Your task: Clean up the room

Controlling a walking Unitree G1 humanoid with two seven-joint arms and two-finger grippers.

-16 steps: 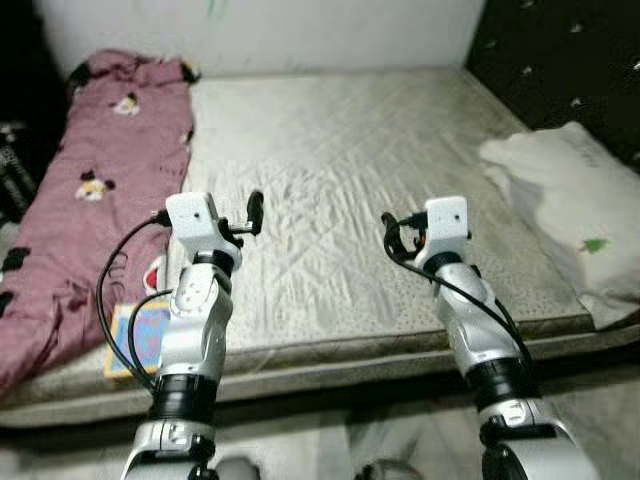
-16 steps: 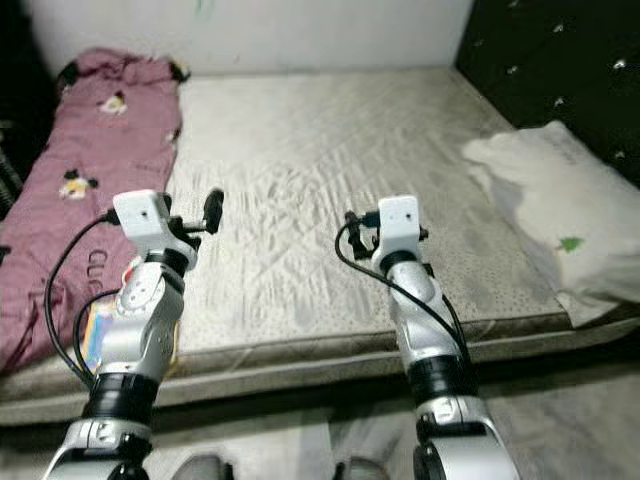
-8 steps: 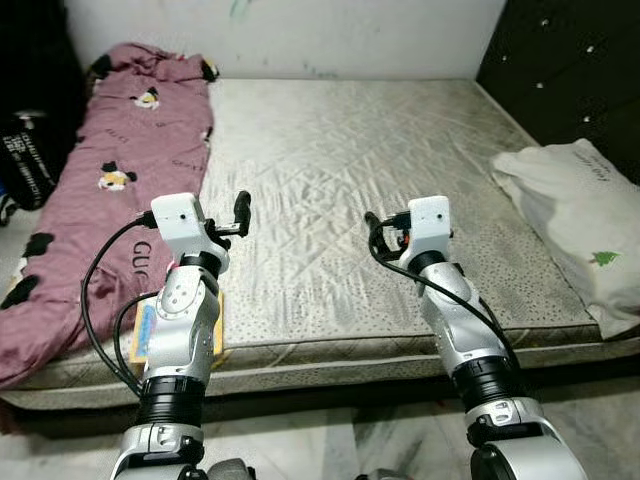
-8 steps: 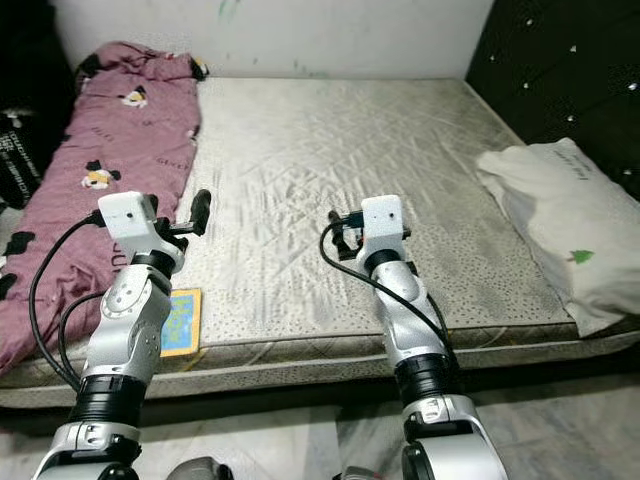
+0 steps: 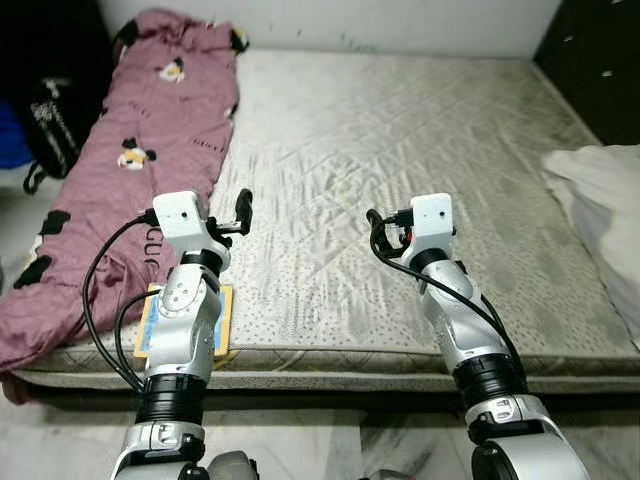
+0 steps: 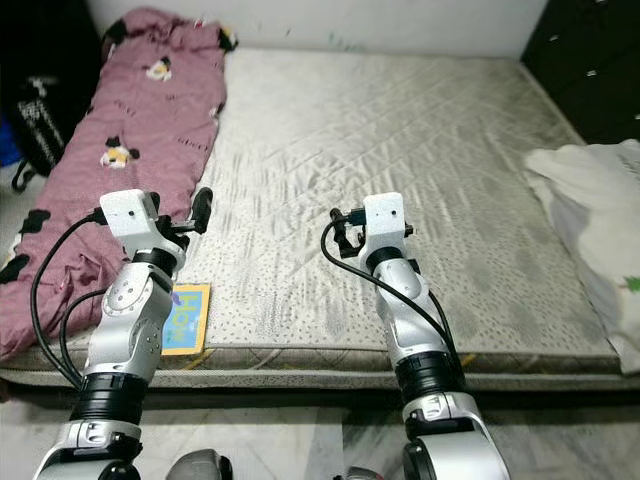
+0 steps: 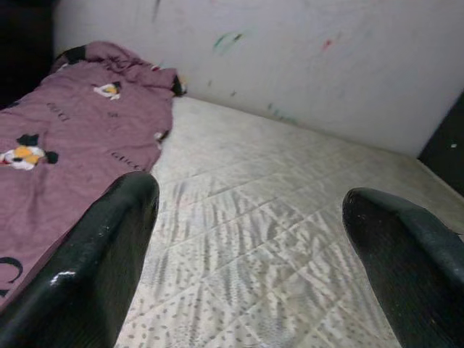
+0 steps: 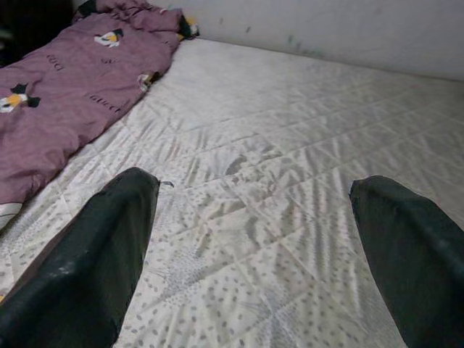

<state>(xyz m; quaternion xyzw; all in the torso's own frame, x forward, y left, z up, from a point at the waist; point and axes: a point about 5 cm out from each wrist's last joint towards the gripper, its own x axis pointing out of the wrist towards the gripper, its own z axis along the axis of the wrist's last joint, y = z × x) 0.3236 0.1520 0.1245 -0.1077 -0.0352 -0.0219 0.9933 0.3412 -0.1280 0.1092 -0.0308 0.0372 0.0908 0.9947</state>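
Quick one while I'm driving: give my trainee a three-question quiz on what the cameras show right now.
1. True or false: the left gripper is shut on the purple blanket.
2. What lies at the mattress edge beside the left arm: A) book, B) shoe, C) cup?
3. What white thing lies on the robot's right?

Key: 1 false, both grippers (right gripper) are open, holding nothing. 2 A. 3 pillow.

Both silver arms rise from the bottom of the head view, forearms upright and wrists bent forward. The left gripper [image 7: 246, 239] sits left of centre, the right gripper [image 8: 254, 239] right of centre; each holds its black fingers spread wide, gripping nothing.
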